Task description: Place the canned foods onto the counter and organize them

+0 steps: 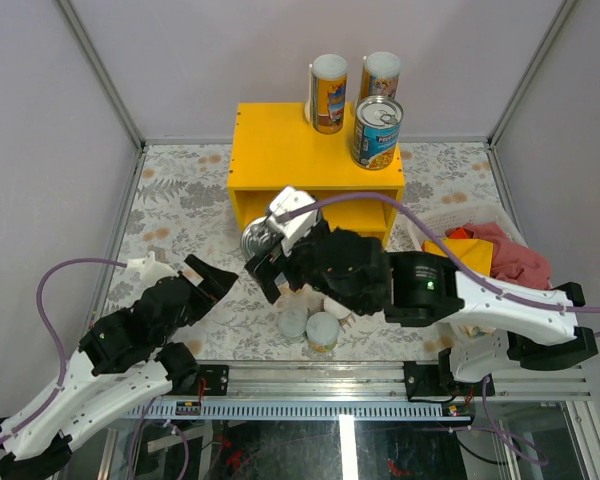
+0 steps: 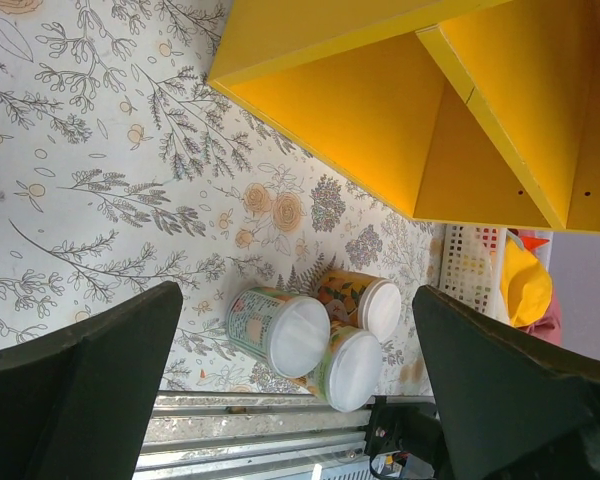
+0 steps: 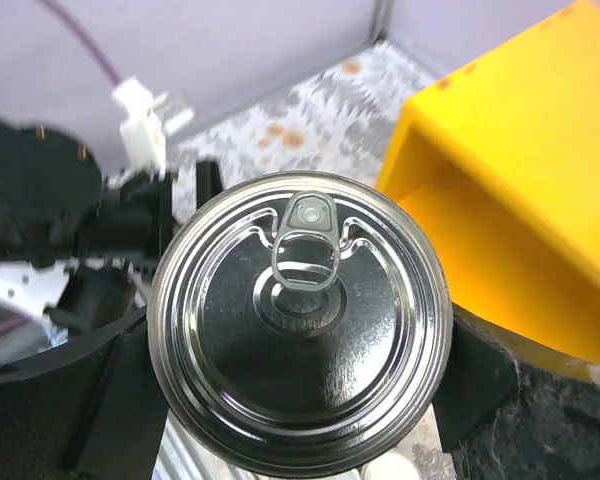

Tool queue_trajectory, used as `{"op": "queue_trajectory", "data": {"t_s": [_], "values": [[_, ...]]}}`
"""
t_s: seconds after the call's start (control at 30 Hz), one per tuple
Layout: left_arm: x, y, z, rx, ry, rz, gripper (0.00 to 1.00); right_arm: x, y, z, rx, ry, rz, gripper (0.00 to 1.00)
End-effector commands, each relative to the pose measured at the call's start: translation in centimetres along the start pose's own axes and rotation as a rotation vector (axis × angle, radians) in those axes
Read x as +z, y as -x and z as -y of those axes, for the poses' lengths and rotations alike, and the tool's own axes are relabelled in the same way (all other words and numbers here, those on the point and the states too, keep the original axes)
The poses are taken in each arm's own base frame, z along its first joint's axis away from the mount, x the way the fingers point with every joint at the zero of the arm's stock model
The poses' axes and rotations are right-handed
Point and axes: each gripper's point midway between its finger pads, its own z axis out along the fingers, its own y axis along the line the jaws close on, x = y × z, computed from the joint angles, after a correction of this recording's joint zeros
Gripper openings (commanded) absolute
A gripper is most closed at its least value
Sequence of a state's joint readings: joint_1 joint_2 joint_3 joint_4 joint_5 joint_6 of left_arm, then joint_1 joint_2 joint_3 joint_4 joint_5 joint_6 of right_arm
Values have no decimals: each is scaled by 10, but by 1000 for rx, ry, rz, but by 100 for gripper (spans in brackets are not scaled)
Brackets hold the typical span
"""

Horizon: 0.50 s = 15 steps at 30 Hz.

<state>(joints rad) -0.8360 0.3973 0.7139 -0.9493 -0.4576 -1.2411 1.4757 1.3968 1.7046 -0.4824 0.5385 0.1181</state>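
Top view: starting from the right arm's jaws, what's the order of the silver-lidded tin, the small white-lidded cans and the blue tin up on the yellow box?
1. Silver-lidded tin, held between the jaws of the right gripper.
2. Small white-lidded cans, on the table, nearer the arm bases.
3. Blue tin, atop the counter, front right.

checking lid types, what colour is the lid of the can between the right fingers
Shiny silver can lid with a pull tab, clearest in the right wrist view.
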Motion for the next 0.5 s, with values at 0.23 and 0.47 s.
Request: {"op": "queue_trajectory", "data": {"t_s": [0.23, 0.47], "values": [[10, -4, 19, 74, -48, -13, 100, -33, 117, 101, 150, -305, 255, 0], [14, -14, 24, 119, -55, -61, 100, -19, 124, 152, 176, -414, 246, 0]]}}
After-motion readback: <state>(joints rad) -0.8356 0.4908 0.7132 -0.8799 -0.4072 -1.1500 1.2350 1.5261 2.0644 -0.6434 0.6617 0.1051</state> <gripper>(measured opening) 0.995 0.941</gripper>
